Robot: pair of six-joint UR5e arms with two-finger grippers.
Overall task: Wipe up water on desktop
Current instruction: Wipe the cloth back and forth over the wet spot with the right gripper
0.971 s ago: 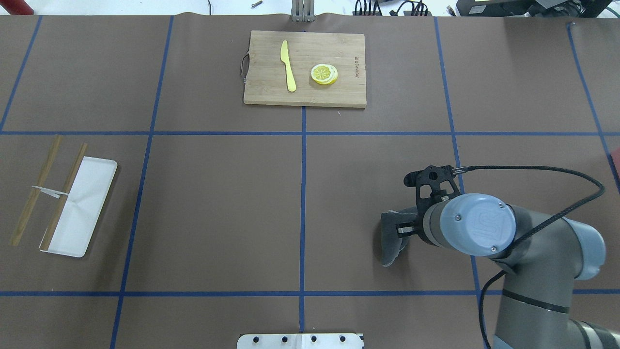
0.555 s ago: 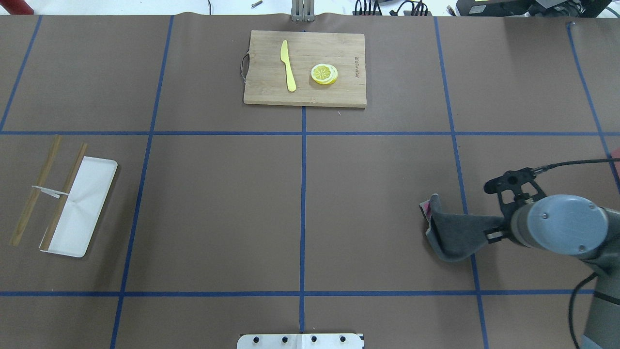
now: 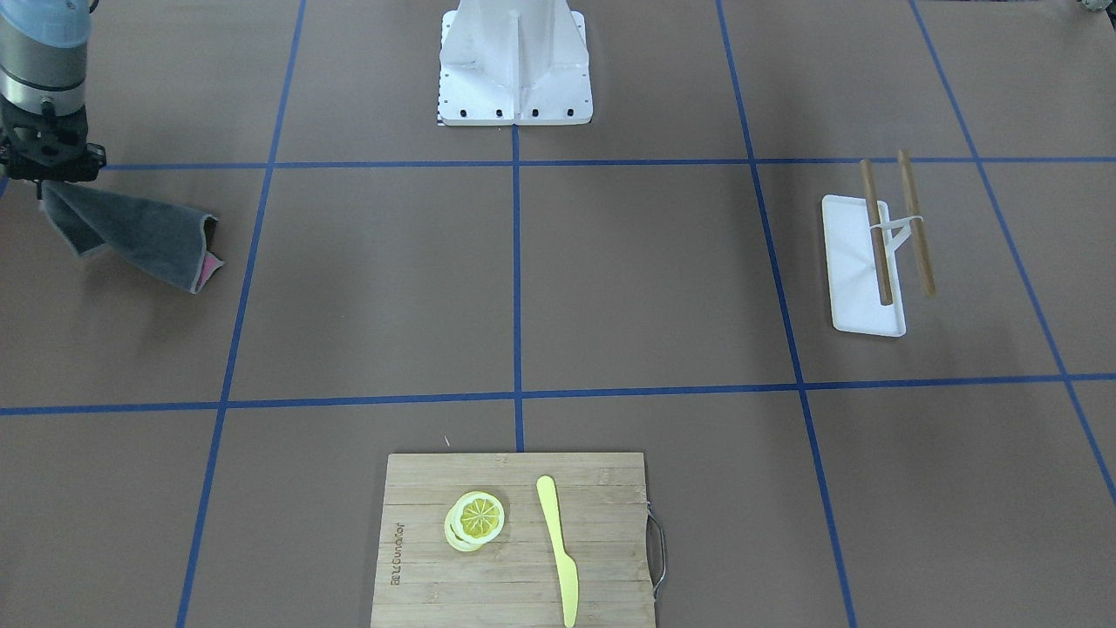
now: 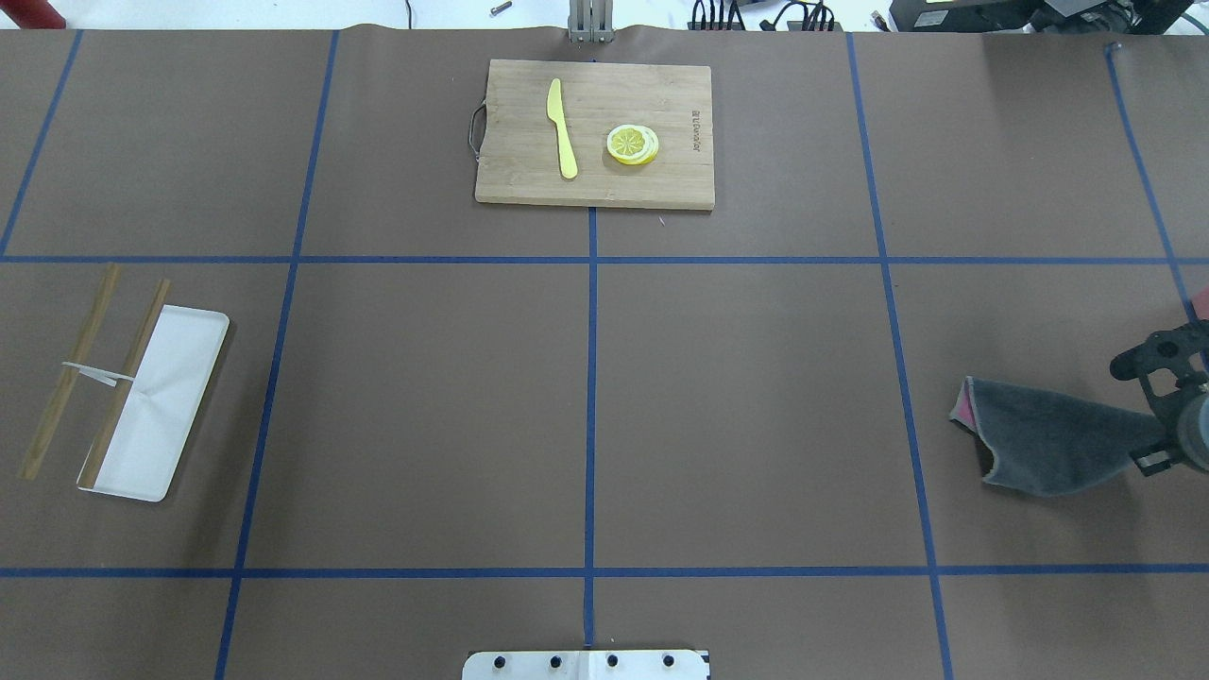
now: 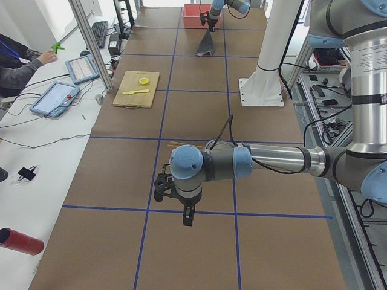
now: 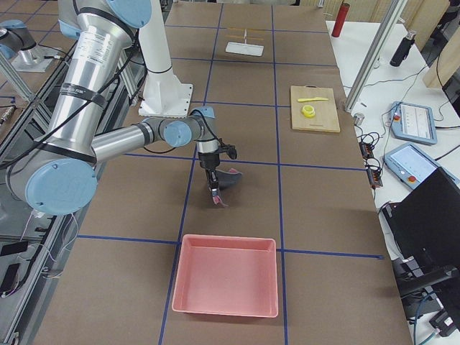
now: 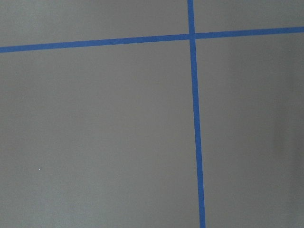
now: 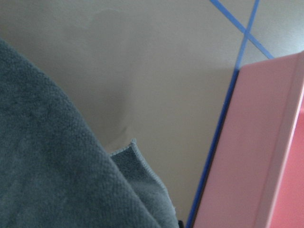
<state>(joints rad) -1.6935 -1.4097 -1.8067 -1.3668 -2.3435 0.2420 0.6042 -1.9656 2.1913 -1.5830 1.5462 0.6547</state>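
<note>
Cloth [image 4: 1048,449] dragged right across desktop [image 4: 737,406], in fingers [image 4: 1150,462]

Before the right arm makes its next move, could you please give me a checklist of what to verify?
1. Grip on the grey cloth: ok, the right pincer is shut on one end of it.
2. Water left on the desktop: cannot tell, no clear puddle shows in any view.
3. Room in the pink bin beside the cloth: ok, it is open and empty.
4. Position of the left pincer: ok, it hovers at the table's other end, though whether it is open or shut I cannot tell.
5. Distance to the cutting board: ok, it lies far from the cloth.
</note>
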